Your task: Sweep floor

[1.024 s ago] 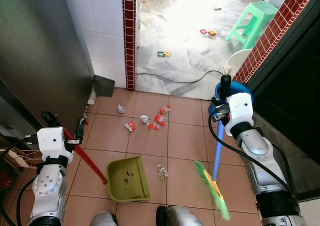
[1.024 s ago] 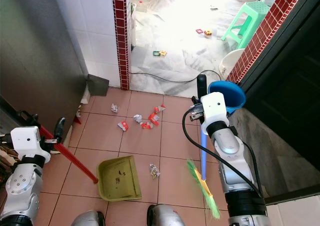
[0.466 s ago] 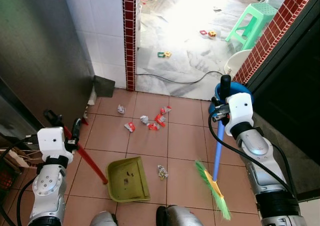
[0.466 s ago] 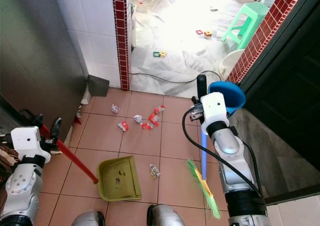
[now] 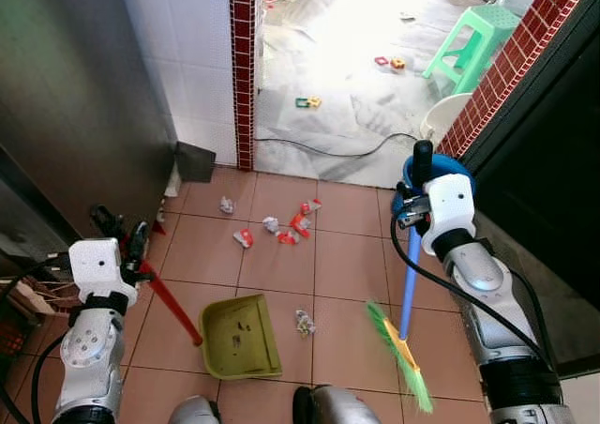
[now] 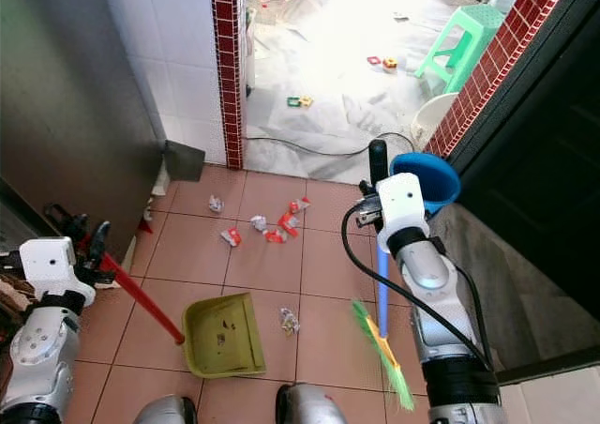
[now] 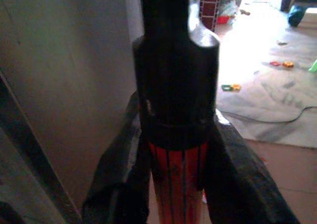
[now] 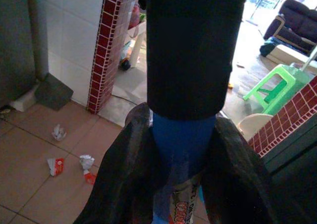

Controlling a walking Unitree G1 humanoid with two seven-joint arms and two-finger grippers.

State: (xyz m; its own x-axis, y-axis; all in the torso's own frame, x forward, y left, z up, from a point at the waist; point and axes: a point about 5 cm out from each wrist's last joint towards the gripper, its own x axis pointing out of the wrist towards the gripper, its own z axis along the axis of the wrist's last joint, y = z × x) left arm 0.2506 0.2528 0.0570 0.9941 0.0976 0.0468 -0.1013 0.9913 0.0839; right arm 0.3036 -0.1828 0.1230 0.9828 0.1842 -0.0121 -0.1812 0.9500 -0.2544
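Note:
A green dustpan (image 5: 239,335) lies on the tiled floor just ahead of my feet, its red handle (image 5: 169,297) slanting up to my left gripper (image 5: 122,234), which is shut on it. In the left wrist view the fingers (image 7: 233,179) hug the red handle (image 7: 178,179) below its black cap. My right gripper (image 5: 416,197) is shut on the blue broom handle (image 5: 407,283), and the green bristles (image 5: 398,354) rest on the floor right of the dustpan. Red and white scraps (image 5: 286,225) lie ahead. One crumpled scrap (image 5: 304,323) sits beside the dustpan.
A steel panel (image 5: 75,96) stands on the left beside a red brick pillar (image 5: 243,68). A dark wall (image 5: 544,161) is on the right. A blue basin (image 5: 441,171) sits behind the right gripper. Beyond are a cable (image 5: 328,149), a green stool (image 5: 473,39) and toys (image 5: 307,101).
The left gripper's fingers have drawn closer together around the red handle. The dustpan, broom and right arm have stayed put.

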